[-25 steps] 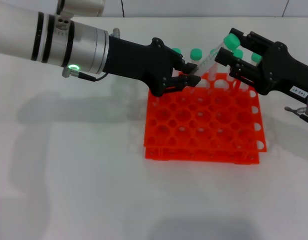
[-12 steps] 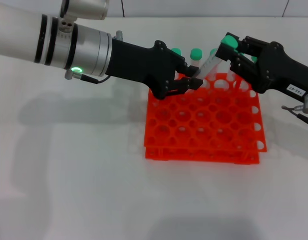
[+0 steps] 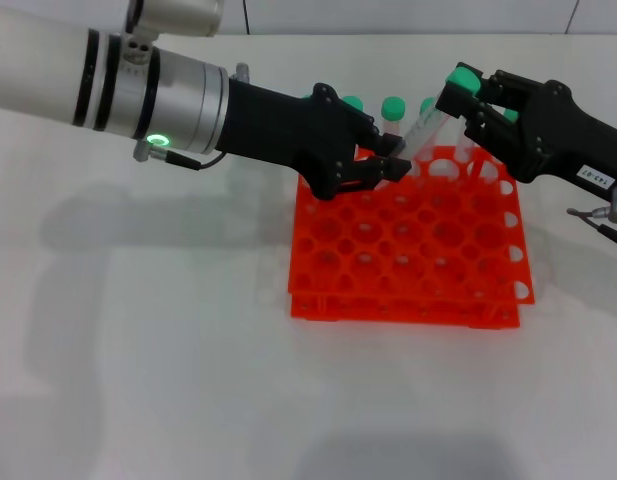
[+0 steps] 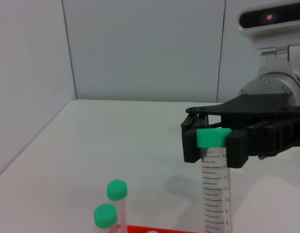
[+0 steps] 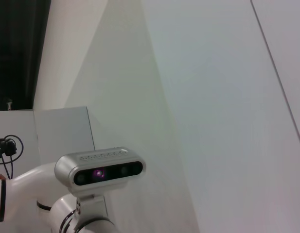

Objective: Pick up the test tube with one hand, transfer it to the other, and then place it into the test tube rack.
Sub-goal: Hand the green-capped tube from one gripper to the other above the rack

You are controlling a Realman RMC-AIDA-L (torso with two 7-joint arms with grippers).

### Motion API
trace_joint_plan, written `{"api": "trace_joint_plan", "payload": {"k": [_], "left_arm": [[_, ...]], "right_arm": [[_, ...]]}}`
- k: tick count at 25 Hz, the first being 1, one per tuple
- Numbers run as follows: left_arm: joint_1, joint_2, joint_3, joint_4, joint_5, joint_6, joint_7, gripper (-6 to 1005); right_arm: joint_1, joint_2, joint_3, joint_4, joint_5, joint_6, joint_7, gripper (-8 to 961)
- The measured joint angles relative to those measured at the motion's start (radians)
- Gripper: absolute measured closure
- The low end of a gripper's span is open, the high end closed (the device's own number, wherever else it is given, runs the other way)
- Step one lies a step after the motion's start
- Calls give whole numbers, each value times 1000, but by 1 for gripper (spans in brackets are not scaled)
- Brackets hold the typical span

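From the head camera, the test tube (image 3: 420, 128) leans above the far edge of the orange rack (image 3: 408, 240), held at both ends. The left end effector (image 3: 386, 163), on the silver banded arm, is closed on the tube's lower part. The right end effector (image 3: 468, 98), the one with the white label, pinches the tube by the green cap. The handover looks to be mid-way; to do it well, the right grip should probably be firm before the left lets go, and the tube should come upright before it goes down into a hole. Other green-capped tubes (image 3: 392, 108) stand in the rack's back row on the white worktop (image 3: 148, 360).

From the left wrist camera, the right end effector (image 4: 214, 145) clasps the cap. The tube (image 4: 215, 191) is slim and clear, with a printed scale down its side.

The right wrist camera shows walls and the left arm with its wrist camera.
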Motion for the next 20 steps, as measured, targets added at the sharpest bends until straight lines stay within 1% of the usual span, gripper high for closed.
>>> {"api": "trace_joint_plan", "payload": {"k": [5, 8, 11, 13, 16, 20], "left_arm": [[0, -2, 9, 11, -4, -6, -63, 805], [4, -2, 10, 36, -6, -5, -106, 714], [21, -3, 24, 75, -6, 0, -147, 623], [38, -4, 36, 110, -7, 1, -175, 580], [77, -5, 56, 182, -7, 2, -227, 516], [144, -5, 103, 315, 8, 3, -327, 431]], "right_arm": [[1, -2, -1, -1, 1, 2, 0, 706], [1, -3, -4, -1, 1, 5, 0, 706], [1, -3, -5, -3, 1, 8, 5, 706], [-3, -3, -5, -7, 1, 10, 9, 706], [-6, -3, -5, -9, 1, 12, 10, 706], [-7, -4, -5, -10, 1, 13, 10, 706]]}}
